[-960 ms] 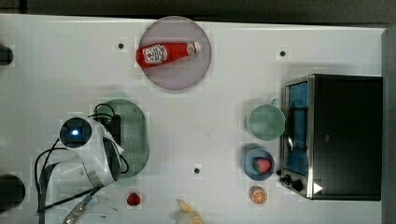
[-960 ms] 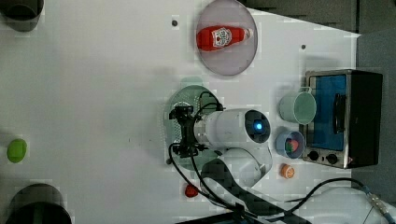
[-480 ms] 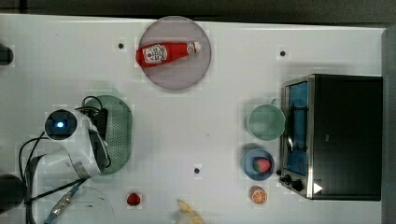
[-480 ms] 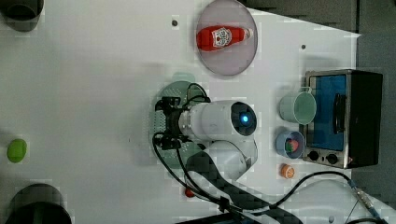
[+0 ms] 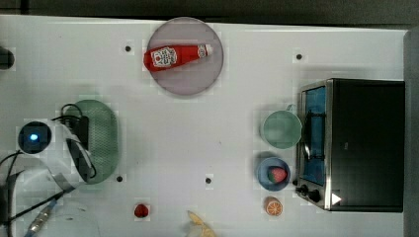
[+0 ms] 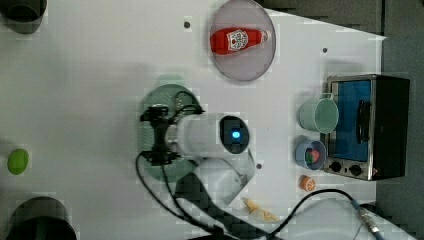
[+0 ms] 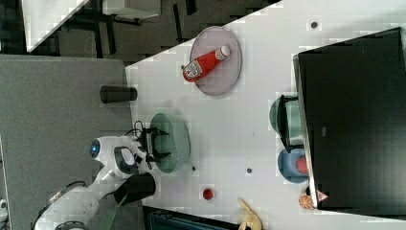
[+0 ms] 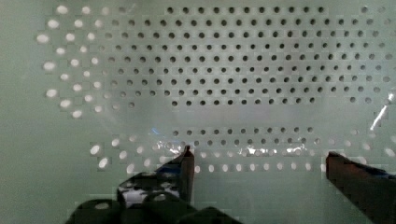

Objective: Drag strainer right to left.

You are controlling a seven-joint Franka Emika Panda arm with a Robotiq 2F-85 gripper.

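Wide bare table point(image 5: 163, 143) lies between the strainer point(image 5: 101, 140) and the cup point(image 5: 281, 129) in the top view, nothing standing in it. Toward the top view's top sits the plate point(image 5: 185, 79) with the ketchup bottle point(image 5: 175, 55). Along the top view's bottom edge, a small red thing point(image 5: 141, 211) and a banana point(image 5: 201, 228). The toaster oven point(image 5: 356, 143), bowl point(image 5: 272, 174) and cup crowd the top view's right.

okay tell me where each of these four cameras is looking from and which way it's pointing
Top view: overhead, straight down on the table; arm over the strainer.
Left view: high overhead; arm and open gripper.
Right view: high and slanted, table running upward; arm at the table's edge.
Wrist view: inside the strainer, fingertips apart.
Shared: ketchup bottle on its plate.
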